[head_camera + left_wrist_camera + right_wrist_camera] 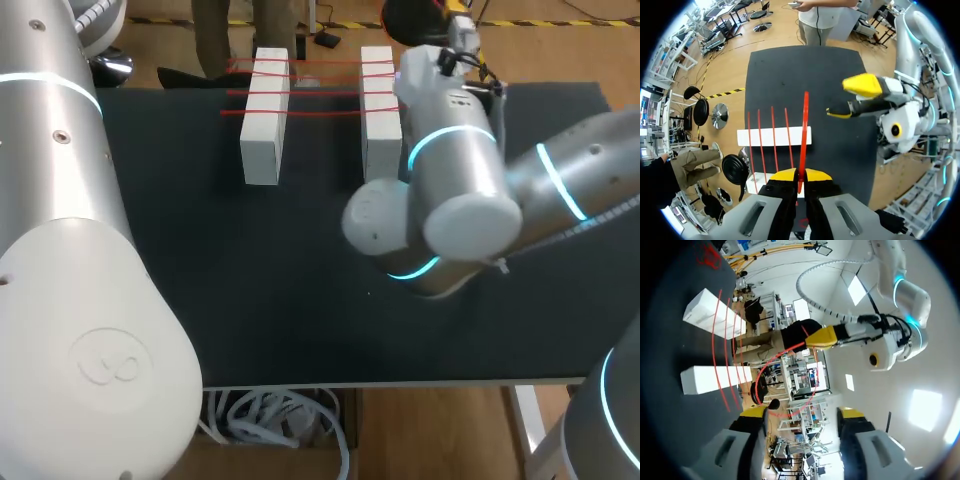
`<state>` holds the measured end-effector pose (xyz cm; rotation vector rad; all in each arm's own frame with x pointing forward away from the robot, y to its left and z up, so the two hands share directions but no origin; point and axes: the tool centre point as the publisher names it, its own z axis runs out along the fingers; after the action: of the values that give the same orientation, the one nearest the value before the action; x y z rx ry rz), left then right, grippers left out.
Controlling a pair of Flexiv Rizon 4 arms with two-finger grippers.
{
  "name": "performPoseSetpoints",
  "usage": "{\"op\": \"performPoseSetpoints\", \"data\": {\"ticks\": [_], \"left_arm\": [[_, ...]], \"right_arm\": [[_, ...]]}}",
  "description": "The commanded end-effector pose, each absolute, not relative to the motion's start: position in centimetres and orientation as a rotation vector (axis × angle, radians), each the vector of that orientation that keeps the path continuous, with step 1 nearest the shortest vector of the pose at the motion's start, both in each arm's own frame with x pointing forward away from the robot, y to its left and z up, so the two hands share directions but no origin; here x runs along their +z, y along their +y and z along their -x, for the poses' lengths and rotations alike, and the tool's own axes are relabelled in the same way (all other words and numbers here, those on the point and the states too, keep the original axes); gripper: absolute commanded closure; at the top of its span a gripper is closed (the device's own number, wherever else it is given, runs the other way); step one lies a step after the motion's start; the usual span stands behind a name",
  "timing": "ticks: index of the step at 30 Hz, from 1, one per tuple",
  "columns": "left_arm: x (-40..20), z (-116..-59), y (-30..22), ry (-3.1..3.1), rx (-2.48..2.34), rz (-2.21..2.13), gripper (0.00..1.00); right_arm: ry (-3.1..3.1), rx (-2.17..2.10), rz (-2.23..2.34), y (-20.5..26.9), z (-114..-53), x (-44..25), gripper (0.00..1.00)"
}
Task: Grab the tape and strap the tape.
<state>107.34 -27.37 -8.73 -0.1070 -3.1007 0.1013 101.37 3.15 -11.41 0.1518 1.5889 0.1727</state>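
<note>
Red tape (803, 140) pinched in the left hand (799, 176) over two white blocks (774, 136).
Head view: the blocks stand on the black tabletop (300, 300) with thin tape strands (300, 92) stretched across them, and the right arm (470, 190) is just beside. Left wrist view: the left hand's tips are closed on one strand hanging in a loose loop. Right wrist view: the right hand (804, 415) stands partly open, tape curving ahead of it.

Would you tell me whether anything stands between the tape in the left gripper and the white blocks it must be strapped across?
Nothing visible does. The left gripper is shut on the red tape, which hangs in a loose loop beside the strands already laid. The right gripper, open, stands off to the side.
</note>
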Motion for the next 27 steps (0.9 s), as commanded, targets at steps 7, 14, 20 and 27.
{"op": "performPoseSetpoints", "data": {"ticks": [7,14,20,27], "left_arm": [[-8.5,-107.5,-27.5,-3.097,0.091,0.106,1.0],[-8.5,-107.5,-27.5,-3.097,0.091,0.106,1.0],[-8.5,-107.5,-27.5,-3.097,0.091,0.106,1.0],[-8.5,-107.5,-27.5,-3.097,0.091,0.106,1.0]], "right_arm": [[1.664,0.256,-0.068,-3.4,-102.5,-12.0,0.43],[1.654,0.301,-0.092,-5.2,-104.1,-12.7,0.0],[1.654,0.301,-0.092,-5.2,-104.1,-12.7,0.0],[1.654,0.301,-0.092,-5.2,-104.1,-12.7,0.0]]}}
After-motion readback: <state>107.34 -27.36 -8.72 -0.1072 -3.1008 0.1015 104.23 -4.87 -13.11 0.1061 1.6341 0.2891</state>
